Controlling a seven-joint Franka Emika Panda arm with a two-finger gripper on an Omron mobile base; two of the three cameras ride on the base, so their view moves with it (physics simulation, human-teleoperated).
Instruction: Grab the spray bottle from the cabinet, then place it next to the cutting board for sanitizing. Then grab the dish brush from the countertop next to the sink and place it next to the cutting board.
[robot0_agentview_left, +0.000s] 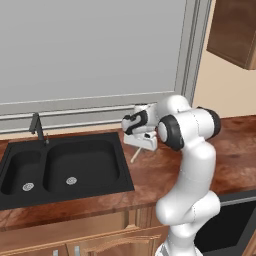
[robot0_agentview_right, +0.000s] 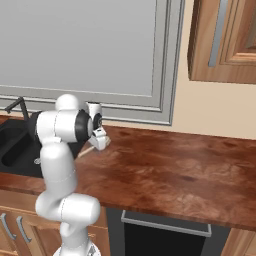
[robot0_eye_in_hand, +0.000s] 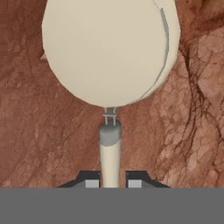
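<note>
Cream dish brush (robot0_eye_in_hand: 109, 65) pinched by claw (robot0_eye_in_hand: 110, 180) at handle, head pointing away over countertop (robot0_eye_in_hand: 26, 131)

This was a rendered home kitchen. A black double-basin sink (robot0_agentview_left: 60, 167) with a slim black faucet (robot0_agentview_left: 38, 128) was set into a long reddish-brown wood-grain surface (robot0_agentview_right: 175, 170) below a wide grey-framed window (robot0_agentview_left: 90, 50). Brown wooden wall cabinets (robot0_agentview_right: 222, 40) hung above, and base cabinets with silver handles (robot0_agentview_right: 15, 227) stood below.

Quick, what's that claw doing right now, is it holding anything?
Gripper: closed on the handle of the pale cream dish brush, just above the reddish-brown wooden countertop.
</note>
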